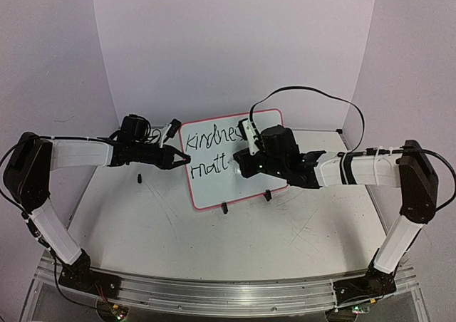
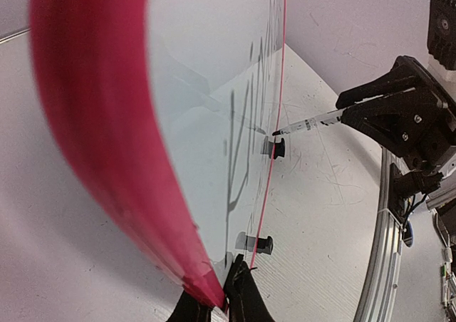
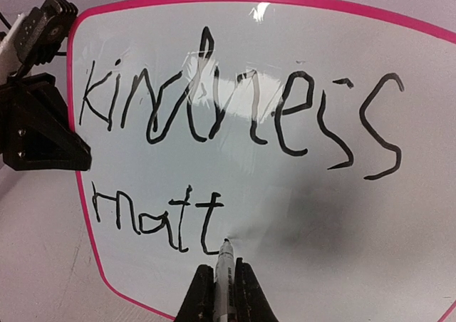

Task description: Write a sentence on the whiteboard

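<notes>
The whiteboard [image 1: 217,190], white with a red-pink rim, stands tilted on two black clip feet [image 1: 224,208] at the table's middle. The sentence [image 3: 214,101] reads "Kindness" on the top line and "matt" on the second line. My left gripper [image 1: 187,158] is shut on the board's left edge, and the left wrist view shows it pinching the rim [image 2: 224,304]. My right gripper [image 3: 225,293] is shut on a marker [image 3: 225,268]. The marker's black tip touches the board just right of the last "t". The marker also shows in the left wrist view [image 2: 306,125].
A small black object [image 1: 140,177] lies on the scratched grey tabletop left of the board. A black cable [image 1: 313,94] arcs above my right arm. White backdrop walls close the back and sides. An aluminium rail [image 1: 214,293] runs along the near edge.
</notes>
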Tool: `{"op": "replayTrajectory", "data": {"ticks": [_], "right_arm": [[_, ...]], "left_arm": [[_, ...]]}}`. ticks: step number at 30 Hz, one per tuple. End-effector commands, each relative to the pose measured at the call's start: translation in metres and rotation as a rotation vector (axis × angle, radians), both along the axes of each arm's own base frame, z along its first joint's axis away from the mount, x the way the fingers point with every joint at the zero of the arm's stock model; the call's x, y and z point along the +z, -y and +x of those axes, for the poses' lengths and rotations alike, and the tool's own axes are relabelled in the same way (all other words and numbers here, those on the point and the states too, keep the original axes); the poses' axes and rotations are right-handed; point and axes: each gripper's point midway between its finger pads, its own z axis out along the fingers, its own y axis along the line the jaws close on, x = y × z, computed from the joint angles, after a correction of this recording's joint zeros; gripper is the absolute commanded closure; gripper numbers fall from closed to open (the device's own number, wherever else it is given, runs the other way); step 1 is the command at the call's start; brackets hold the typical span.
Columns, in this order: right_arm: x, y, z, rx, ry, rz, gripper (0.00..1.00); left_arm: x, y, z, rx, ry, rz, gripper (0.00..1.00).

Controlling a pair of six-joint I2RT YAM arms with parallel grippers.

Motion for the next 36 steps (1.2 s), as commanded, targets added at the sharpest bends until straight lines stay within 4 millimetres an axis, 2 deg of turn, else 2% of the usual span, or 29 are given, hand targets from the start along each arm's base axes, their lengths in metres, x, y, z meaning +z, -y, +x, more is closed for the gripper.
{"op": "replayTrajectory", "data": {"ticks": [1, 10, 16, 21, 36], "right_arm": [[-0.004, 0.011, 0.008, -0.067, 0.009, -0.009, 1.0], [-0.005, 0.03, 0.018, -0.146, 0.018, -0.026, 1.0], [0.005, 0.039, 0.025, -0.191, 0.052, -0.032, 1.0], [0.016, 0.038, 0.031, -0.2, 0.081, -0.02, 1.0], [0.034, 0.022, 0.037, -0.159, 0.112, 0.013, 1.0]], "left_arm": [[-0.001, -0.027, 0.038, 0.161, 0.143, 0.151, 1.0], [0.0, -0.027, 0.038, 0.162, 0.146, 0.151, 1.0], [0.0, -0.027, 0.038, 0.162, 0.146, 0.152, 1.0], [0.001, -0.027, 0.038, 0.163, 0.147, 0.151, 1.0], [0.0, -0.026, 0.039, 0.161, 0.148, 0.153, 1.0]]}}
